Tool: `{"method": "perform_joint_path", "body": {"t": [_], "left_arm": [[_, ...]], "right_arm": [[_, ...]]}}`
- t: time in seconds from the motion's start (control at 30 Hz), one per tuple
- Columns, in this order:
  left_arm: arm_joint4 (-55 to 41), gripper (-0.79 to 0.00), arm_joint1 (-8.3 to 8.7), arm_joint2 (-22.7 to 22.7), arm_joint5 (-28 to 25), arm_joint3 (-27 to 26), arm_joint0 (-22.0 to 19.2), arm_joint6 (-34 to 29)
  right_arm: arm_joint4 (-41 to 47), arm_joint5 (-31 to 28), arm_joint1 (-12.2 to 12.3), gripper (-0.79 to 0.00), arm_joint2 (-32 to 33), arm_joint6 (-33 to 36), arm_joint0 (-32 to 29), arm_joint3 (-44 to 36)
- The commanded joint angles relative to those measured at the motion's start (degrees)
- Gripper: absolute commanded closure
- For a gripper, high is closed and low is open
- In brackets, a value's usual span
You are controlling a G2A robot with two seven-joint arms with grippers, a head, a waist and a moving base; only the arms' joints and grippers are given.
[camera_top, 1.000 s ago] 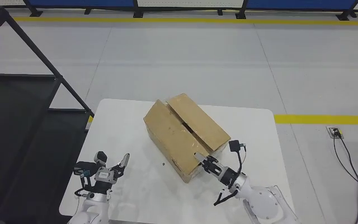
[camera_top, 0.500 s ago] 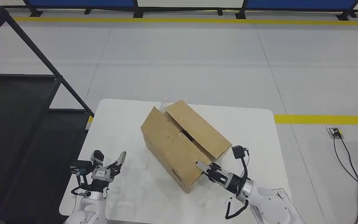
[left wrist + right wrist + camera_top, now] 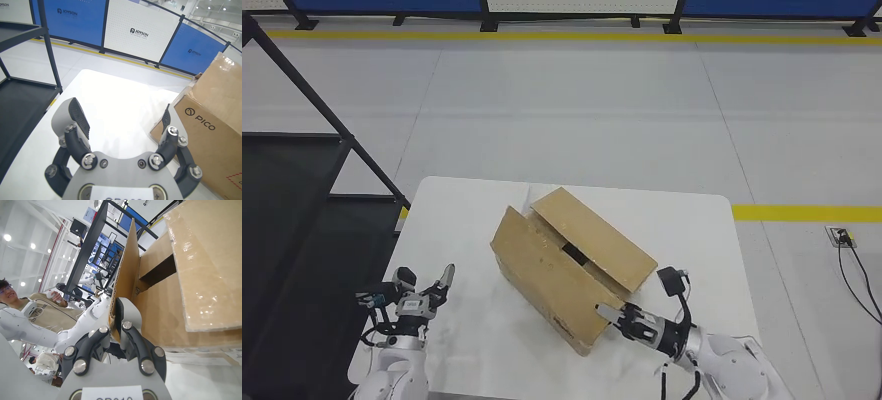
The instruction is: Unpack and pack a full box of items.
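flap (image 3: 124, 272) is pinched by right end effector (image 3: 114, 313) | box (image 3: 562, 270) is tugged toward it, so opening's started | left end effector (image 3: 121, 107) is spread

The box (image 3: 572, 265) is matt brown cardboard. Its raised flap (image 3: 128, 275) shows a rough corrugated edge, and glossy clear tape (image 3: 208, 275) covers the top panel. The left gripper (image 3: 121, 106) has brushed metal fingers (image 3: 56, 121) with black ribbed rubber pads (image 3: 79, 117). The surface (image 3: 452, 240) is smooth white, and at its nine o'clock stands a matt black metal rack (image 3: 22, 106).
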Motion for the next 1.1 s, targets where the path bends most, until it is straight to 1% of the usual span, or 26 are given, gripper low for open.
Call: {"method": "perform_joint_path", "body": {"t": [0.0, 0.17, 0.27, 0.3, 0.33, 0.37, 0.4, 0.53, 0.63, 0.67, 0.73, 0.83, 0.9, 0.97, 1.0, 1.07], "left_arm": [[0.5, -0.785, -0.02, 0.3, -0.1, 0.3, -0.5, -0.6], [1.5, -0.785, -0.06, 0.9, -0.3, 1.0, -1.9, -1.6], [2.7, -0.785, -0.04, 1.3, -0.9, 0.4, -2.2, -1.7], [2.8, -0.785, -0.04, 1.4, -1.0, 0.2, -2.2, -1.8], [3.1, -0.785, -0.04, 1.4, -1.0, 0.0, -2.2, -1.8], [3.2, -0.785, -0.04, 1.4, -1.0, -0.2, -2.2, -2.0], [3.4, -0.785, -0.04, 1.5, -1.0, -0.3, -2.2, -2.1], [4.1, -0.785, 0.00, 1.4, -1.4, -0.7, -2.4, -2.3], [4.6, -0.785, 0.04, 1.3, -1.6, -1.0, -2.5, -2.5], [4.6, -0.785, 0.04, 1.2, -1.7, -1.1, -2.5, -2.6], [4.6, -0.785, 0.04, 1.2, -1.8, -1.1, -2.8, -2.7], [4.0, -0.785, -0.01, 1.3, -2.6, -1.1, -2.8, -1.8], [3.8, -0.785, -0.03, 1.4, -2.7, -1.0, -3.1, -2.2], [4.0, -0.785, -0.02, 1.6, -2.9, -0.8, -3.6, -3.0], [4.4, -0.785, 0.00, 1.8, -3.4, -0.8, -3.7, -3.4], [4.7, -0.785, 0.02, 2.1, -5.0, -1.3, -3.7, -2.2]], "right_arm": [[0.3, -1.3, 0.2, 0.000, 0.1, 1.3, 0.0, 0.4], [-0.3, -3.2, 0.6, 0.000, -0.3, 2.4, -0.1, 1.0], [-1.6, -3.3, 0.8, -0.006, 0.0, 1.8, -0.5, 0.6], [-2.1, -3.1, 0.9, -0.225, -0.1, 1.5, -0.8, 0.3], [-2.6, -2.9, 1.0, -0.342, -0.1, 1.3, -1.1, 0.0], [-3.2, -2.5, 1.0, -0.646, 0.0, 0.9, -1.3, -0.3], [-3.5, -2.3, 1.1, -0.785, 0.0, 0.6, -1.7, -0.8], [-4.6, -2.4, 1.4, -0.785, 0.9, -1.7, -3.8, -3.0], [-7.5, -3.1, 1.7, -0.785, 2.9, -6.1, -8.2, -7.7], [-9.1, -3.2, 1.7, -0.785, 4.0, -8.9, -10.2, -9.3], [-14.0, -2.2, 1.7, -0.785, 6.0, -15.1, -14.2, -12.8], [-24.6, 0.3, 1.5, -0.785, 7.1, -23.6, -19.8, -17.4], [-33.2, 2.7, 1.3, -0.785, 6.6, -28.0, -22.6, -19.7], [-39.0, 5.4, 1.0, -0.785, 5.4, -32.9, -24.9, -20.8], [-41.2, 6.0, 0.9, -0.785, 4.7, -34.4, -25.7, -21.2], [-41.7, 6.2, 0.9, -0.785, 4.5, -34.9, -25.9, -21.3]]}}
